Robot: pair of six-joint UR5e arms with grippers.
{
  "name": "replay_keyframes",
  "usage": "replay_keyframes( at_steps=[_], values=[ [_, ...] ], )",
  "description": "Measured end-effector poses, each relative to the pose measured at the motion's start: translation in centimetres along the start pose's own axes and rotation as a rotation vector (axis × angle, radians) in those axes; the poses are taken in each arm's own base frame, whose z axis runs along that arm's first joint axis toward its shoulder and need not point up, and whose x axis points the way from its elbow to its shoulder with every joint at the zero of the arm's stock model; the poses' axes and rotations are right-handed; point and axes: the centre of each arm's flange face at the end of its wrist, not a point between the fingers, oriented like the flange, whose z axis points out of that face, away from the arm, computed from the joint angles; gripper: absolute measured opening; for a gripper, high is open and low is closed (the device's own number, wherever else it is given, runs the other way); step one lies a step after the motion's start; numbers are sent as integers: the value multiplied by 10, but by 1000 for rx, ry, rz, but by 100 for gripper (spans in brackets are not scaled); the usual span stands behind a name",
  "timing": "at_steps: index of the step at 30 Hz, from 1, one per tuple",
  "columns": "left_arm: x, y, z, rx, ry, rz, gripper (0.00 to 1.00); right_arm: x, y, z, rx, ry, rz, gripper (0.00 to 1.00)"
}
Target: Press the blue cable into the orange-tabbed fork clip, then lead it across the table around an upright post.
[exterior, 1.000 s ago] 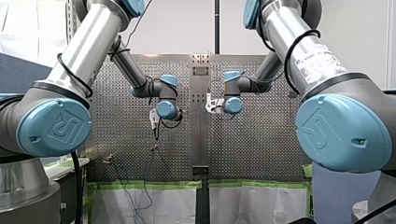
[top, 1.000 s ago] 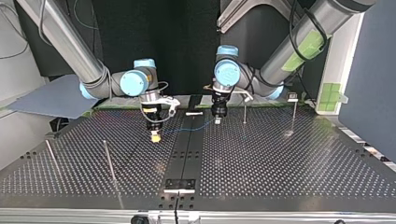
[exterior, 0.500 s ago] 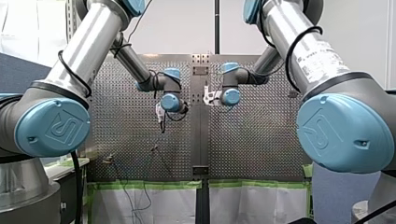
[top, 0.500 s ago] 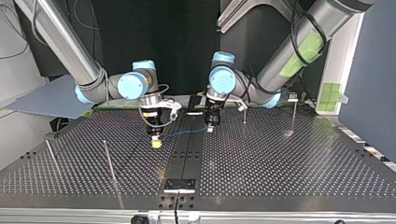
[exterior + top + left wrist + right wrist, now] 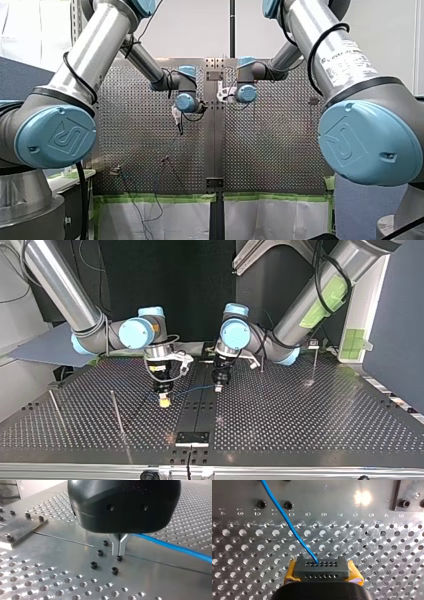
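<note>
Held my left pincer (image 5: 119, 553) just above the desk (image 5: 62, 555), metal fingers pressed together on the blue cable (image 5: 175, 548). Clamped a grey connector block (image 5: 322, 566) between the yellow pads of my right pincer (image 5: 322, 573), the cable's end plugged into it. Saw the cable strung between both pincers across the desk's middle strip, with thin upright posts (image 5: 116, 412) off to either side in the top view.

2 arms (image 5: 300, 315) (image 5: 60, 290), 1 blue cable (image 5: 192, 388), 4 upright posts (image 5: 55, 412) (image 5: 117, 412) (image 5: 261, 361) (image 5: 315, 362), 1 perf. table (image 5: 310, 425)
</note>
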Motion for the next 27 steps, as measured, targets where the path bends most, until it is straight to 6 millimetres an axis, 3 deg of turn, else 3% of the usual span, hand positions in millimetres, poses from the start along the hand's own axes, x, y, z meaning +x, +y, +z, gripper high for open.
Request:
replay_keyframes(
  at_steps=[7, 19, 27],
  values=[
    [-9, 0, 5, -2, -13, -13, 0, 12, -1, 3, 1, 1, -2, 0],
    [-17, -2, 7, 3, -25, -17, 0, 50, 2, 2, -5, 46, -1, 0],
    [-39, -9, 10, 18, -45, -25, 0, 66, 4, 3, -16, 53, 0, 0]
  ],
)
